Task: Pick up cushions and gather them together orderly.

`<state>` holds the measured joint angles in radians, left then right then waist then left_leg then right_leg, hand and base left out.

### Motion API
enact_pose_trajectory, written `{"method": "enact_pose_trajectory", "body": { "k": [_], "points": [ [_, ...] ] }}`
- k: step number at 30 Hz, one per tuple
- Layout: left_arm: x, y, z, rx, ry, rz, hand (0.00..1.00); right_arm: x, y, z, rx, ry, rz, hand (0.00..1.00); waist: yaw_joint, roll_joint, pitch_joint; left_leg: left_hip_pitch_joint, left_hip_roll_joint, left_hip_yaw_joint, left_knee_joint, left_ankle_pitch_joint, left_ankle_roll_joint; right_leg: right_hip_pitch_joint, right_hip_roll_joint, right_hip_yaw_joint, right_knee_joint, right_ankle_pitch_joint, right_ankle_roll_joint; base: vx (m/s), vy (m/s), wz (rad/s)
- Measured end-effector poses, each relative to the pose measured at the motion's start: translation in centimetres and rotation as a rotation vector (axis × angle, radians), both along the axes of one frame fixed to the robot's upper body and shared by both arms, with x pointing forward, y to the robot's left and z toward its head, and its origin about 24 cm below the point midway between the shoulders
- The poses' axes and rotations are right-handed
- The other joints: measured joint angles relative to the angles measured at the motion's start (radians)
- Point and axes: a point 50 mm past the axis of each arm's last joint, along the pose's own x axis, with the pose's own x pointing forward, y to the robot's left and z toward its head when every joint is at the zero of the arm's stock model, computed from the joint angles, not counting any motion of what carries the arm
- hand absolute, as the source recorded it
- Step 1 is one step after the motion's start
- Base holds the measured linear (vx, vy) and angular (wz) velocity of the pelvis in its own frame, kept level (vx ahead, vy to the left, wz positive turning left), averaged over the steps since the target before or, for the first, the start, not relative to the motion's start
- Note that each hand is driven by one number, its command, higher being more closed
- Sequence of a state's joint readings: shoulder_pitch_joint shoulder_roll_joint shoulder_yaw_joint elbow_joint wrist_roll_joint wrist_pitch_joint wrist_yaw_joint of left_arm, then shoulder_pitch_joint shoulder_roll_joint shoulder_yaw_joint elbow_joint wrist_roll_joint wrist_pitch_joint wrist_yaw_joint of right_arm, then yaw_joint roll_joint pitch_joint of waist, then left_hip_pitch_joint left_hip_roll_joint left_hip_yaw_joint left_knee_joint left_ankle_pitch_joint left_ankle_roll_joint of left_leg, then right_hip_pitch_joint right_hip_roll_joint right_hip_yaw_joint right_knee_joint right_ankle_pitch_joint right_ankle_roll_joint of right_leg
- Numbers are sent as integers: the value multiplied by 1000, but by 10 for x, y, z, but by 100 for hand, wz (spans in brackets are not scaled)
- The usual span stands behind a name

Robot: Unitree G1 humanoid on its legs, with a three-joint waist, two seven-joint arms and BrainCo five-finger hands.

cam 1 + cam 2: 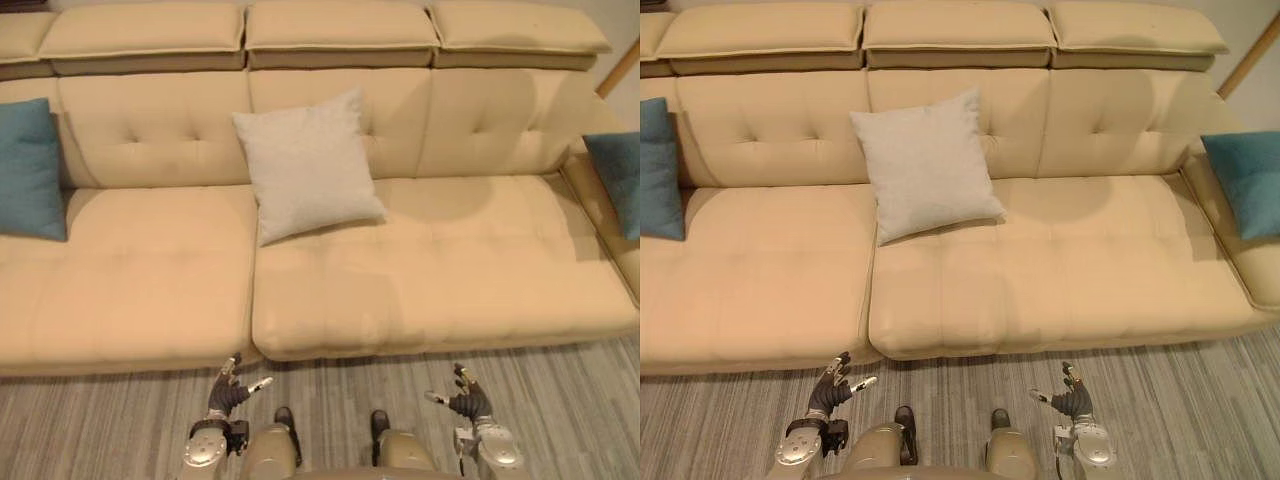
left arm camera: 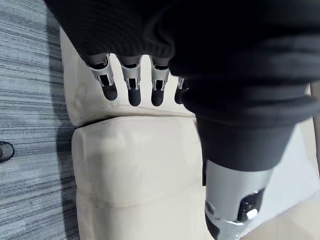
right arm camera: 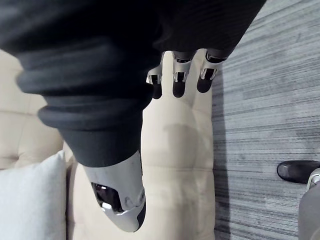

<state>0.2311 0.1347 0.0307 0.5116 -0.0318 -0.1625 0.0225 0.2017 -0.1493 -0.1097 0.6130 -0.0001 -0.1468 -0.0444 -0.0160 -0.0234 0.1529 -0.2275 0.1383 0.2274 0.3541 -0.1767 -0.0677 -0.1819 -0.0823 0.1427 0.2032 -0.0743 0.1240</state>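
Tan leather covers the long sofa [image 1: 440, 270], and three cushions sit on it, all well apart from one another. A pale grey cushion [image 1: 308, 165] leans tilted against the backrest near the middle, its lower corner over the seam between the two seat pads. A teal cushion [image 1: 28, 168] stands against the backrest at the far left end, and a second teal cushion [image 1: 1245, 182] rests at the right end, by the armrest. Both hands hang low over the grey striped floor [image 1: 100, 420], just in front of the seat edge and touching no cushion. The left hand [image 1: 228, 392] has its fingers [image 2: 134, 85] straight and spread, with nothing in them — the pale cushion lies toward 1 o'clock from it, the left teal one toward 10 o'clock. The right hand [image 1: 463, 400] is likewise empty, its fingers [image 3: 179, 80] extended and thumb held apart; the pale cushion sits toward 11 o'clock from it, the right teal one toward 1 o'clock.
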Motion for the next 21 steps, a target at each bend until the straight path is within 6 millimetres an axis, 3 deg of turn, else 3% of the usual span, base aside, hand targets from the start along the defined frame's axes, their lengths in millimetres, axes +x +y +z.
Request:
{"method": "enact_pose_trajectory", "body": {
  "k": [3, 4, 5, 6, 7, 9, 12, 13, 15, 16, 17, 18, 19, 20, 21],
  "points": [
    [2, 3, 2, 10, -5, -3, 0, 10, 3, 3, 17, -32, -10, 0, -1, 6, 0, 10, 56, 126, 72, -45, 15, -35, 40, 93, -31, 74, 3, 13, 101, -148],
    [5, 3, 3, 13, -13, -4, 0, 16, 5, 5, 23, -44, -9, 0, -2, 13, 0, 24, 93, 202, 71, -53, 18, -55, 57, 44, -60, 138, -30, -18, 47, -152],
    [6, 2, 3, 9, -18, -2, 0, 21, 6, 7, 28, -59, -11, 0, -2, 20, 4, 39, 114, 254, 62, -55, 22, -65, 46, -51, -53, 131, -61, -26, 19, -193],
    [8, 2, 5, 13, -25, -3, 0, 27, 5, 9, 31, -74, -18, 0, -8, 10, 6, 73, 126, 328, 61, -62, 26, -90, 6, -234, -11, 94, -117, 5, 26, -194],
    [9, -1, 5, 7, -27, -12, 0, 31, 3, 11, 19, -85, -23, 0, -25, 25, 12, 127, 143, 414, 71, -87, 12, -87, -51, -427, 22, 60, -171, 26, 52, -208],
    [11, -7, 4, -6, -27, -25, 0, 35, 0, 14, 7, -93, -18, 0, -23, 50, 6, 190, 174, 531, 74, -107, -1, -80, -107, -624, 57, 28, -214, 67, 30, -194],
    [24, -12, 10, -10, -62, -51, 0, 37, -3, 12, -6, -81, -32, 0, -29, 60, 8, 267, 196, 689, 103, -130, -31, -89, -199, -865, 174, 12, -220, 161, -104, -189],
    [29, -14, 12, -11, -74, -61, 0, 35, -4, 11, -11, -71, -37, 0, -30, 59, 9, 297, 199, 692, 113, -130, -31, -119, -191, -826, 217, -9, -194, 179, -156, -177],
    [31, -17, 12, -20, -76, -65, 0, 34, -5, 11, -18, -68, -36, 0, -45, 71, 12, 321, 234, 689, 184, -129, -32, -147, -153, -749, 250, -47, -190, 211, -176, -172],
    [31, -21, 12, -31, -75, -64, 0, 33, -8, 11, -26, -61, -38, 0, -50, 101, 12, 321, 313, 655, 329, -112, -7, -153, -85, -680, 264, -78, -194, 282, -194, -183],
    [31, -23, 11, -36, -74, -70, 0, 32, -8, 11, -27, -58, -39, 0, -49, 108, 14, 311, 338, 622, 390, -89, 31, -152, -58, -650, 266, -86, -200, 340, -229, -196],
    [30, -28, 10, -40, -68, -86, 0, 31, -7, 10, -26, -51, -40, 0, -47, 116, 20, 270, 368, 504, 511, 1, 153, -134, -11, -595, 259, -97, -205, 263, -141, -163],
    [28, -32, 9, -50, -60, -90, 0, 30, -6, 9, -25, -47, -40, 0, -45, 118, 26, 223, 353, 357, 589, 43, 147, -111, 22, -533, 237, -99, -211, 317, -81, -207],
    [27, -38, 7, -70, -56, -88, 0, 31, -3, 8, -27, -47, -43, 0, -34, 111, 34, 162, 273, 181, 649, -24, 60, -88, 52, -466, 221, -99, -228, 265, 1, -189],
    [27, -40, 7, -78, -57, -89, 0, 31, -3, 8, -30, -46, -47, 0, -23, 117, 33, 128, 215, 103, 664, -63, 33, -69, 69, -419, 213, -101, -233, 288, 52, -192]
  ]
}}
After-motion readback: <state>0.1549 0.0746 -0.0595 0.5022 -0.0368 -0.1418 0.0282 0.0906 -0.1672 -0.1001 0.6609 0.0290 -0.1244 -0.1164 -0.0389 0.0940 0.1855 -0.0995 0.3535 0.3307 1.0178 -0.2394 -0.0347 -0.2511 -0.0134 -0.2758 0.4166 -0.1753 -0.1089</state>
